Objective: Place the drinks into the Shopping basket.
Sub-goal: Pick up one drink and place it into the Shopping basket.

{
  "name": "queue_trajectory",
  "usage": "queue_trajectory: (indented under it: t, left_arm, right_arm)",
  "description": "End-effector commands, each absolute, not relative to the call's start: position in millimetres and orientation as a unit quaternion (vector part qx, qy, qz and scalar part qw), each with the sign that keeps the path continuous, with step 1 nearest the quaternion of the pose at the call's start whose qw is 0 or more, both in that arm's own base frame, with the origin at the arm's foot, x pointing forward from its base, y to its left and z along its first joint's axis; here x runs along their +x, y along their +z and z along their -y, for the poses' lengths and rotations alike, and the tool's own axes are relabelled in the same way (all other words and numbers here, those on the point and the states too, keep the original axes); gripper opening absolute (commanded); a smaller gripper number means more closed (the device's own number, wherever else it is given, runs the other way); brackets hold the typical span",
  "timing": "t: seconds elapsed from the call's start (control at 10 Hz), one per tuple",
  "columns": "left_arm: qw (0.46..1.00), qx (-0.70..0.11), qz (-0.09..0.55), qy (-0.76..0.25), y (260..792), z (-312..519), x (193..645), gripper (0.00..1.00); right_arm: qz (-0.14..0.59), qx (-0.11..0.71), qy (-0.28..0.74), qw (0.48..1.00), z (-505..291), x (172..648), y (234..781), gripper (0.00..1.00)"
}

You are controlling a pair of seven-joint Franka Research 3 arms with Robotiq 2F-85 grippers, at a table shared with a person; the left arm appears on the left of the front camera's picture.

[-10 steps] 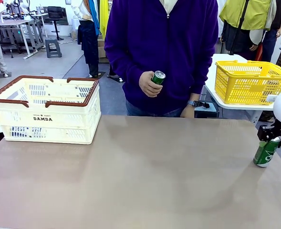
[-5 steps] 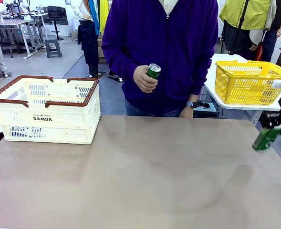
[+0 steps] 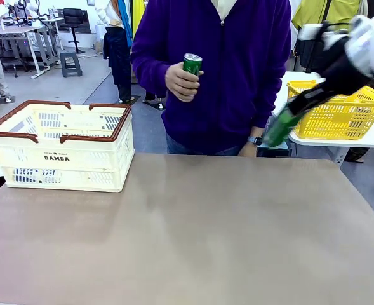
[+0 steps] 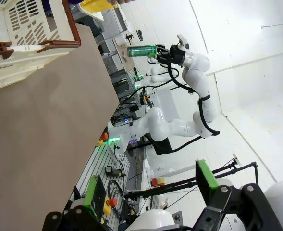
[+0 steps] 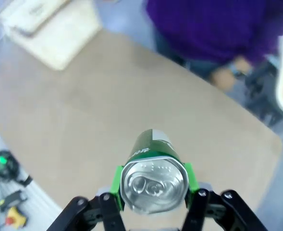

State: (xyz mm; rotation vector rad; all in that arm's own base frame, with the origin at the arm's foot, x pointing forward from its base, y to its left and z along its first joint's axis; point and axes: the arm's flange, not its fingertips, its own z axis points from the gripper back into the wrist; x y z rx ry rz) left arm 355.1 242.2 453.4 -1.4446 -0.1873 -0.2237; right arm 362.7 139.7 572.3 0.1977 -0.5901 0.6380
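Over the right side of the table (image 3: pixel 193 241), we find a green can (image 3: pixel 279 128) carried high in the air by the right gripper (image 5: pixel 153 183), tilted with its base pointing down and toward the middle. We note both green pads (image 5: pixel 115 185) clamped on opposite sides of the can just below its silver top, the body reaching out past the fingertips. We judge the can light and stiff but thin-walled and smooth. It is apt to slip or swing when held so near one end, and a hold at mid-body would be steadier. Well apart on the left stands the Shopping basket (image 3: pixel 60 159). A second green can (image 3: pixel 192 63) sits upright in the person's hand (image 3: pixel 179 81). We record the left gripper (image 4: pixel 150 190) spread wide, holding nothing
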Motion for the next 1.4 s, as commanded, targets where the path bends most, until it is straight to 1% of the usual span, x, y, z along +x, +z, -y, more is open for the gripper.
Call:
queue_trajectory:
  t: [0.0, 0.2, 0.3, 0.4, 0.5, 0.6, 0.8, 0.9, 1.1, 1.2, 1.3]
  left_arm:
    - [0.74, -0.659, 0.089, -0.101, 452.8, -240.7, 353.9, 1.0]
    - [0.74, -0.659, 0.089, -0.101, 452.8, -240.7, 353.9, 1.0]
    - [0.74, -0.659, 0.089, -0.101, 452.8, -240.7, 353.9, 1.0]
    - [0.74, -0.659, 0.089, -0.101, 452.8, -240.7, 353.9, 1.0]
    - [0.74, -0.659, 0.089, -0.101, 452.8, -240.7, 353.9, 1.0]
    - [0.74, -0.659, 0.089, -0.101, 452.8, -240.7, 353.9, 1.0]
    - [0.741, -0.659, 0.086, -0.101, 453.2, -242.6, 354.8, 1.0]
    - [0.778, -0.619, 0.055, -0.094, 478.9, -254.5, 319.3, 1.0]
    - [0.826, -0.559, 0.067, -0.037, 517.3, -326.7, 234.6, 1.0]
    - [0.831, -0.55, 0.079, -0.005, 521.4, -355.6, 207.5, 1.0]
    - [0.83, -0.548, 0.091, 0.04, 514.6, -370.8, 181.5, 1.0]
  right_arm:
    - [0.259, 0.155, 0.418, 0.857, -184.9, 355.5, 546.7, 0.0]
    - [0.257, 0.124, 0.485, 0.826, -225.3, 326.7, 524.6, 0.0]
    - [0.255, 0.137, 0.456, 0.842, -187.3, 331.3, 536.2, 0.0]
    - [0.261, 0.123, 0.411, 0.865, -129.2, 335.7, 544.8, 0.0]
    - [0.249, 0.111, 0.361, 0.892, -54.5, 330.5, 546.6, 0.0]
    - [0.231, 0.112, 0.302, 0.918, 15.2, 315.2, 538.9, 0.0]
    - [0.225, 0.113, 0.204, 0.946, 93.7, 285.0, 509.7, 0.0]
    - [0.229, 0.118, 0.169, 0.951, 120.3, 283.1, 494.3, 0.0]
    - [0.241, 0.14, 0.135, 0.951, 144.1, 274.4, 472.7, 0.0]
    - [0.245, 0.147, 0.13, 0.949, 148.0, 273.9, 467.5, 0.0]
    - [0.243, 0.15, 0.14, 0.948, 153.4, 280.3, 464.2, 0.0]
